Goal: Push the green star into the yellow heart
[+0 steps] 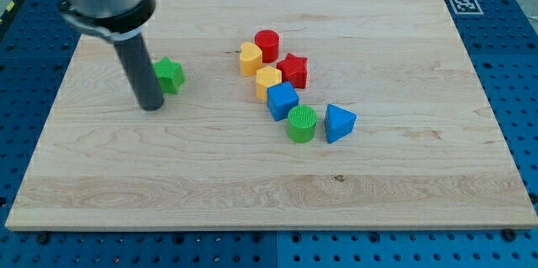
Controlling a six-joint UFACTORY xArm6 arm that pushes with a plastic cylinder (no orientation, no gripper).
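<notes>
Leftmost, you see my tip (pixel 151 107) on the wooden board (pixel 403 176), just left of the green star (pixel 169 75) and about touching it; the rod carries no pincer. Further right, well apart, the yellow heart (pixel 250 59) sits beside the red cylinder (pixel 267 45), heading a cluster of blocks.

My rod comes down upright from the view's top-left corner; my tip (pixel 151 107) rests on the board near its left edge, upper half.
</notes>
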